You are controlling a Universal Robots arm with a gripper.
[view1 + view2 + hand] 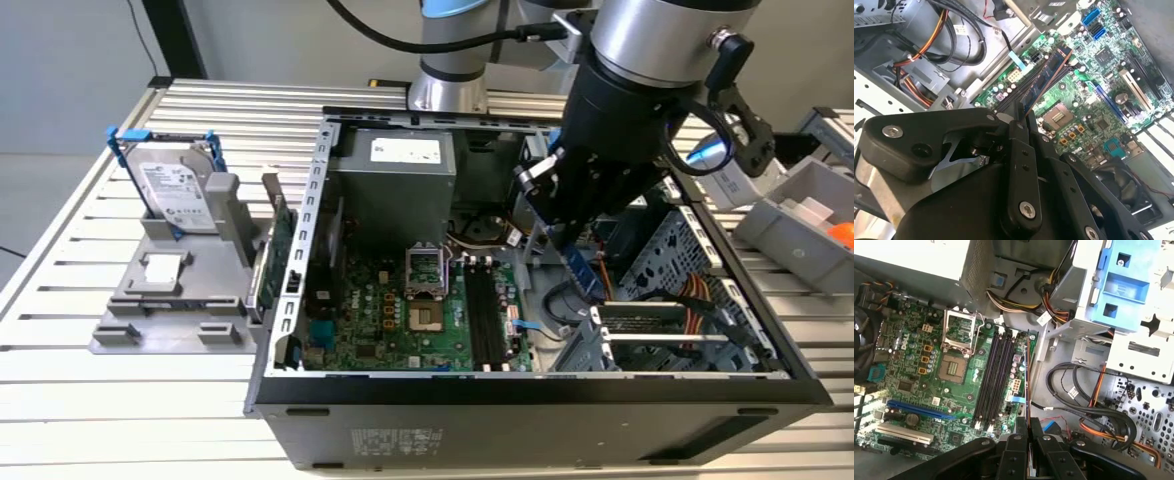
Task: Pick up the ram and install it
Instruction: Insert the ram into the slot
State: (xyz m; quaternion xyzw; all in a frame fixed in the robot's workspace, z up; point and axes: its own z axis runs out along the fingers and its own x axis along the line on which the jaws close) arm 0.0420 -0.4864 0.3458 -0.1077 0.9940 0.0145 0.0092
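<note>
While the arm hangs over the open case (310,215), the gripper (566,238) is closed tight on the ram (578,270). It pinches the ram near the middle, so the stick lies roughly level and sticks out on both sides of the fingers. In the exterior view the ram is in the air, between the motherboard (387,310) and the cage (667,335), and touches neither. The slots (489,322) lie just beside it, toward the exterior view's left. In the first wrist view the ram (1027,385) shows edge-on as a thin line. It runs along the board's edge, almost parallel to the slots and apart from them. On its other side black cables (1089,407) crowd the floor near the cage. The hard drive (174,190) stands outside, well apart from the case wall.
</note>
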